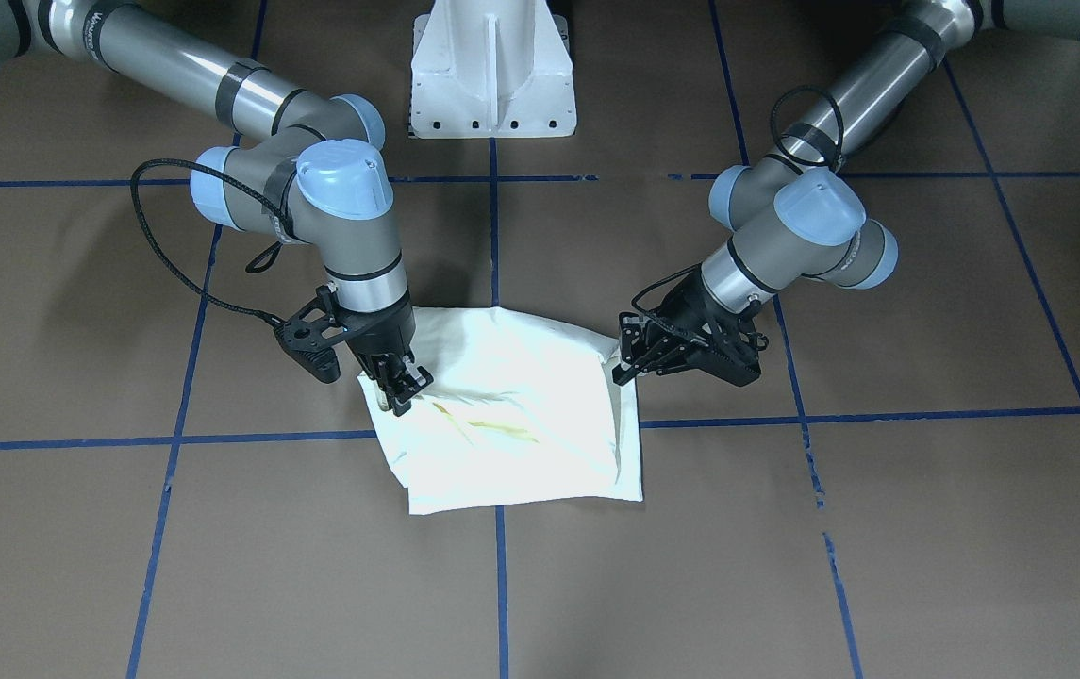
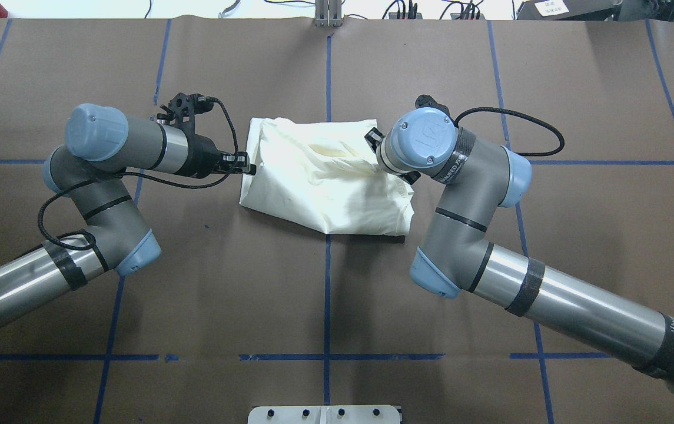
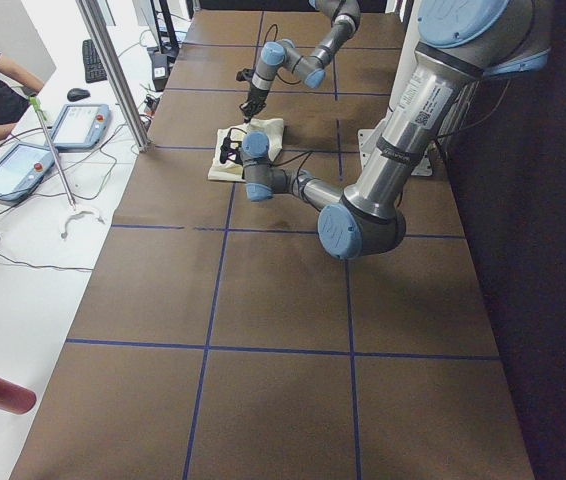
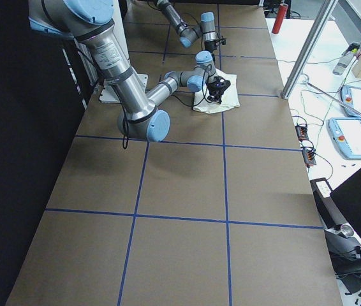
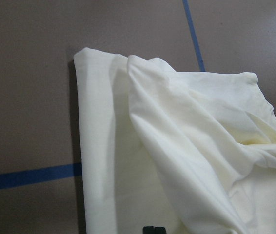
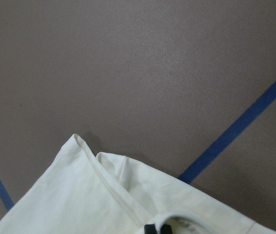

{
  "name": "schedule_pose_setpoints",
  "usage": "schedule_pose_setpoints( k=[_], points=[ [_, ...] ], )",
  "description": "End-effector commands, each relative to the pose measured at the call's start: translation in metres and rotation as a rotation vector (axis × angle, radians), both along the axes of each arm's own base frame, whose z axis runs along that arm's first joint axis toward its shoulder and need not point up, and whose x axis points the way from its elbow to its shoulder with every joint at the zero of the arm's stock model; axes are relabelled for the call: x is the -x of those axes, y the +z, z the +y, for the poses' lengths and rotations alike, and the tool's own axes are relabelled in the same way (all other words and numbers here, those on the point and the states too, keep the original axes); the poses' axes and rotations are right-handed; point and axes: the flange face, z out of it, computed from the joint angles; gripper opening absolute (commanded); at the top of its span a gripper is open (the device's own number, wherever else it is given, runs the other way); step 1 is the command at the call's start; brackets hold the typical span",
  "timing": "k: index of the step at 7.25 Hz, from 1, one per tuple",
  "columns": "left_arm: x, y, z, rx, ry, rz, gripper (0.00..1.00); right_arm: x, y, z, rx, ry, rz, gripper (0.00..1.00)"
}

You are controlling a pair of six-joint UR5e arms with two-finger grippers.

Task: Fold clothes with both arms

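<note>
We see the cream-white T-shirt point(image 1: 540, 377) lying as a folded bundle on the brown table point(image 1: 832, 566). It covers the crossing of two blue tape lines point(image 1: 500, 585), and faint yellow marks show through its top layer. The right gripper point(image 1: 400, 391) points down at one side edge, its fingers narrowed onto a pinch of fabric. The left gripper point(image 1: 623, 370) reaches in low from the opposite side, its fingers nearly closed on the edge, which rises slightly there.
</note>
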Motion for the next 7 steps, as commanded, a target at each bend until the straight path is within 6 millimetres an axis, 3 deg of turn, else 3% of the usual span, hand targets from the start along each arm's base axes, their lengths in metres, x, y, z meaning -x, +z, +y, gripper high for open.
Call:
schedule_pose_setpoints(
  k=[1, 7],
  points=[
    [-0.003, 0.015, -0.01, -0.003, -0.01, 0.025, 0.0, -0.001, 0.0, -0.001, 0.0, 0.002, 0.0, 0.0],
    [-0.003, 0.021, 0.002, 0.137, 0.08, 0.109, 0.0, -0.002, 0.0, -0.002, 0.001, 0.005, 0.0, 0.0]
  ],
)
